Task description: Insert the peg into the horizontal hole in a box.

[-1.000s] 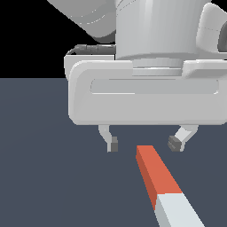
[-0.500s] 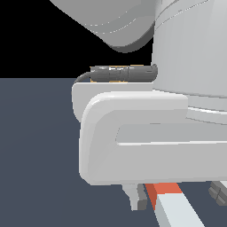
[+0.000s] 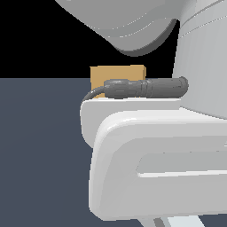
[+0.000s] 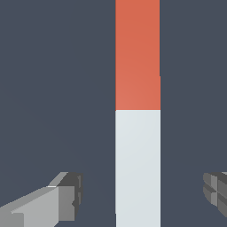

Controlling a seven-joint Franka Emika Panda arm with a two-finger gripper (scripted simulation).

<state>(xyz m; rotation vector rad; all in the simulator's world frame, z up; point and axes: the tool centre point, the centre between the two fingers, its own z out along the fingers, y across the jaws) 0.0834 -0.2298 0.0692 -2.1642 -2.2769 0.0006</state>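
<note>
The end effector [image 4: 141, 195] has dropped lower, fingers spread either side of the peg's [image 4: 138, 168] pale half, ready to pinch.

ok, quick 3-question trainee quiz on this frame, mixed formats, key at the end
1. True or false: the pincer is shut on the peg.
2. Multiple choice: in the wrist view, which half of the peg lies between the fingers? A) red-orange B) pale grey-white C) neither
3. Fill in: in the exterior view, the arm hides most of the tan ____.

Key:
1. False. The fingers stand apart on either side of the peg, with bare floor showing in the gaps.
2. B
3. box
</note>
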